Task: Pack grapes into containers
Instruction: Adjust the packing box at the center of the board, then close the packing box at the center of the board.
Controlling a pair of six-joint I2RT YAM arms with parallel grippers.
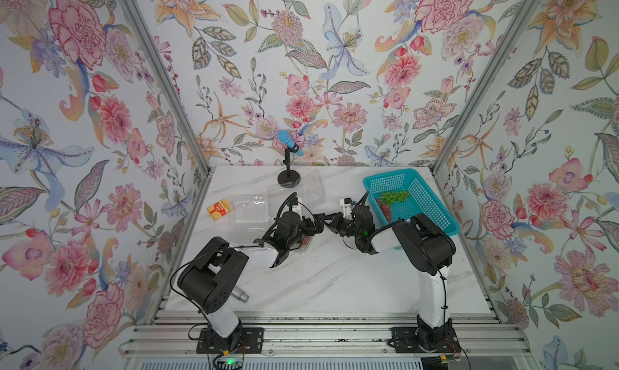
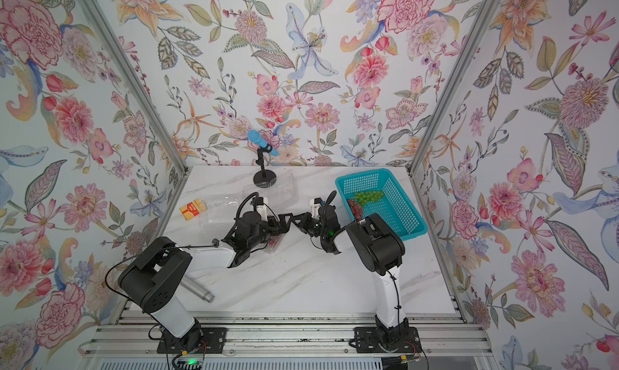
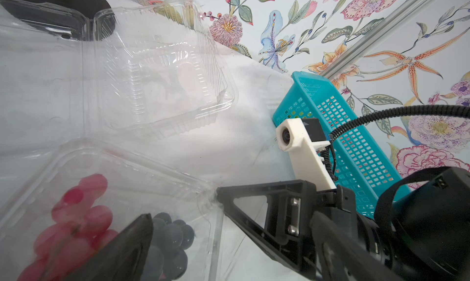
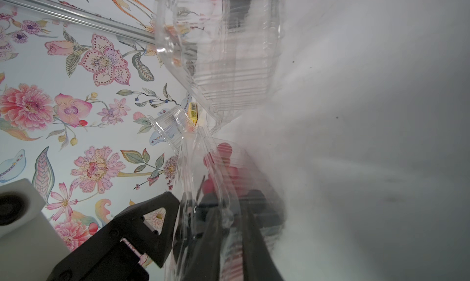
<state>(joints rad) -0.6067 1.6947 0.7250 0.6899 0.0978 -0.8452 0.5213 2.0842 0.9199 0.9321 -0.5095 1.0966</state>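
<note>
The white, marble-veined worktop (image 1: 335, 278) fills the lower middle of both top views, smooth and hard. At its upper right sits the teal basket (image 1: 388, 175), stiff perforated plastic, with a green bunch (image 1: 395, 196) and a red bunch (image 1: 384, 211) not yet packed.

Left of centre lies an empty clamshell (image 1: 249, 214), and above it, nearer the middle, a second empty clamshell (image 1: 301, 187). Both are thin, clear, ribbed and glinting. The filled clamshell (image 3: 122, 170), at the lower left of the left wrist view, holds a pink-red cluster (image 3: 78, 216) touching a dark cluster (image 3: 167, 241) of glossy round berries. I cannot tell whether its lid lies over them.

At frame centre the right pincer (image 4: 194, 208) is closed on that box's thin plastic edge. The left pincer (image 1: 308, 231) stands wide open above the fruit, holding nothing.

The step looks like steadying this box while the fruit settles. To do it well:

- The right grip should stay light, since such a flimsy wall buckles and slides on the slick surface.
- The left pincer should rise straight up, clear of the stems, before anything folds shut.
</note>
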